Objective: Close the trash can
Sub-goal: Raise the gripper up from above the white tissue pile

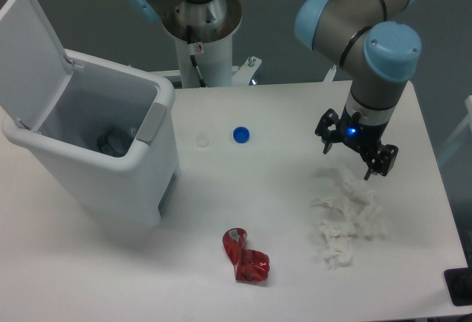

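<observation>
One big bin dominates the left side of the table, and its lid is wide open, swung up and back toward the upper left so it stands almost on end. The bin sits at a bit of an angle: its grey latch panel faces right, toward the middle of the table, and the hinge side is away at the far left. Its long axis is basically vertical, tall body with a slight taper toward the base. It's smooth white plastic with rounded corners and a thick rolled rim, and the lid is a flat white slab with rounded corners too. Looking down inside you can see grey shadowy walls and something dark and roundish at the bottom, can't tell what exactly.

Over on the right, the gripper hangs well apart from the bin, high above the table near a heap of crumpled white tissue. Its two black fingers are spread apart with nothing between them.

Other bits on the matte white tabletop: a small blue cap near the middle, a pale round disc just left of it, and a shiny crinkled red wrapper toward the front.
</observation>
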